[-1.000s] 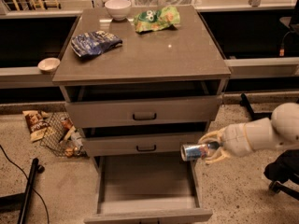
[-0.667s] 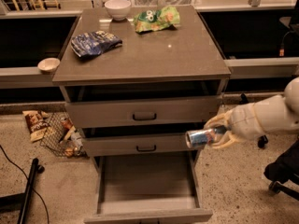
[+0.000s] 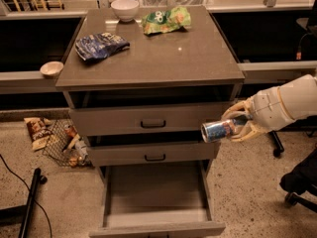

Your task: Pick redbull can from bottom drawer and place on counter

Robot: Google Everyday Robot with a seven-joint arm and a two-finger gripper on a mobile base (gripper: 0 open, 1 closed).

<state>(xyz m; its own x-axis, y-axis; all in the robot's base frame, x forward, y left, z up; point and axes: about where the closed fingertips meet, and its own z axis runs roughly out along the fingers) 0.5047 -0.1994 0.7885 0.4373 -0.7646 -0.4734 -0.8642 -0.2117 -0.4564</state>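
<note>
My gripper [image 3: 229,128] has its fingers clamped on the redbull can [image 3: 216,131], held sideways. It has risen this past second, out of the bottom drawer [image 3: 153,195] (now beside the closed drawer fronts [image 3: 148,153]), so the counter [image 3: 163,58] comes next.

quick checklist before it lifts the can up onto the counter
1. Redbull can clamped in the gripper, right of the drawers: ok.
2. Can out of the open bottom drawer: ok.
3. Can above counter height: not ok, it hangs below the top.
4. Can upright for setting down: not ok, it lies sideways.
5. Landing spot on the counter's front right: ok; blue bag, green bag and bowl sit left and back.
6. Grip firmness: cannot tell.
</note>
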